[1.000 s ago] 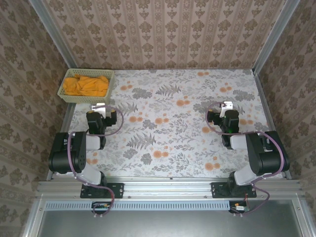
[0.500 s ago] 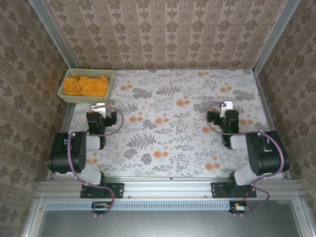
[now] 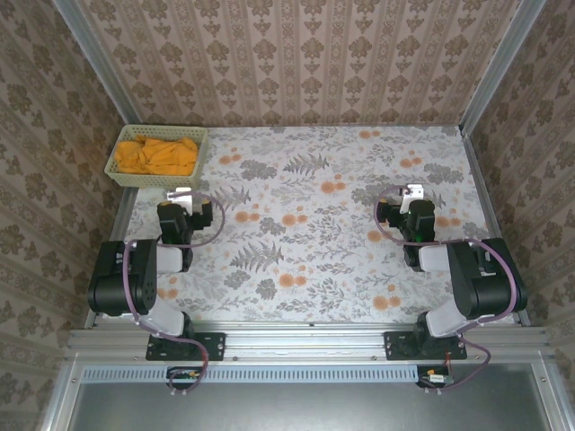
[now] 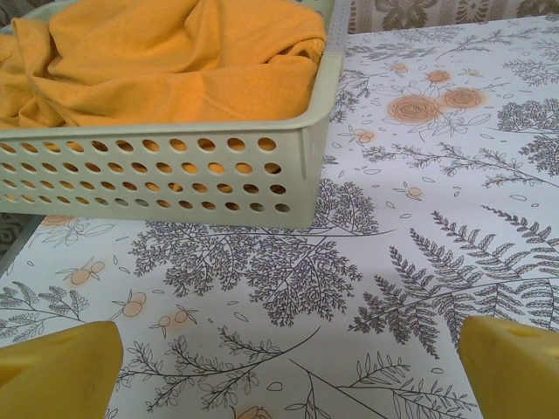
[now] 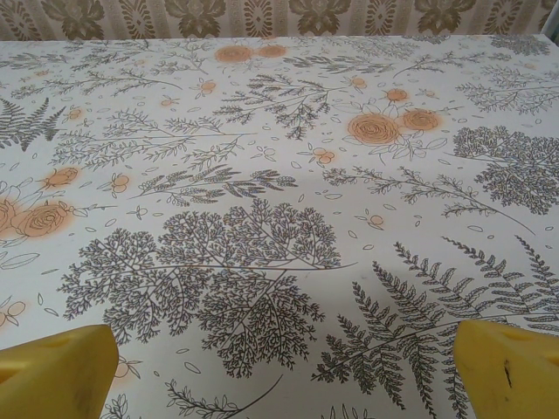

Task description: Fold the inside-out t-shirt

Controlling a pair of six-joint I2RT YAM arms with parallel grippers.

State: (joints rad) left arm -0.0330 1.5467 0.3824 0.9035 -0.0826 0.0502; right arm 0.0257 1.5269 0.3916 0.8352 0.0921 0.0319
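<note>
The t-shirt [image 4: 175, 52] is coloured orange-yellow, the basket [image 4: 175, 166] pale green; the tablecloth [image 4: 419, 227] is printed with grey ferns and orange flowers.

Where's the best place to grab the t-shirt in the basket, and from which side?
Probably a raised fold on top of the t-shirt, from above with the open left gripper. It lies bunched in the basket, whose walls block a sideways reach.

The orange-yellow t-shirt [image 3: 158, 154] lies crumpled in a heap inside the pale green mesh basket [image 4: 175, 179] at the table's far-left corner.
</note>
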